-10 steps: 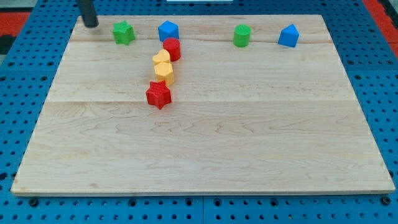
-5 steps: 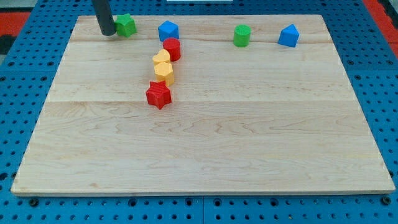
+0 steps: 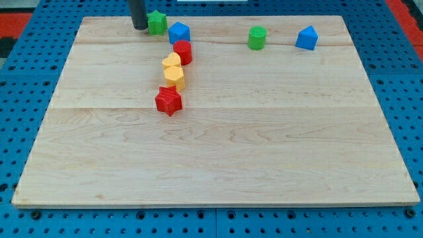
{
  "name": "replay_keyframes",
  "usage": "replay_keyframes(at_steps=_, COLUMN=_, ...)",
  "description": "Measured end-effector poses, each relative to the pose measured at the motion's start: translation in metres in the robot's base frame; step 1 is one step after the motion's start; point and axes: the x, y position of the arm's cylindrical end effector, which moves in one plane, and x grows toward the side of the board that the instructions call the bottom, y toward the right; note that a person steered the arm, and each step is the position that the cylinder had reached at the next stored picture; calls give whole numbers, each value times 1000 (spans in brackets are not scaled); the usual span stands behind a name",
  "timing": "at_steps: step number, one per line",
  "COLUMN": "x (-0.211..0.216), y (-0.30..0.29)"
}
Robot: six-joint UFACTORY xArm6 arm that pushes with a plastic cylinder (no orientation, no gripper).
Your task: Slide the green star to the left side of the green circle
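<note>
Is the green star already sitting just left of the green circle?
No: the green star is far to the view's left of the green circle, with a blue block between them.

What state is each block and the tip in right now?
my tip: down on the board, against the green star's left side.
green star: near the view's top edge, touching or nearly touching the blue block to its right.
blue block: upright, beside the star.
green circle: upright, alone.
far blue block: upright, alone.
red cylinder: upright, heads a column.
yellow heart: against the cylinder.
yellow hexagon: mid-column.
red star: column's lower end.
</note>
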Motion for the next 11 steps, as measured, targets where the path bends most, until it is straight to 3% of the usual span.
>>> replay_keyframes(at_steps=1, x=-17, y=-22)
replay_keyframes(at_steps=3, x=-8, y=37)
replay_keyframes(at_steps=6, x=2, y=63)
replay_keyframes(at_steps=10, x=-11, y=148)
replay_keyframes(at_steps=11, x=-20, y=135)
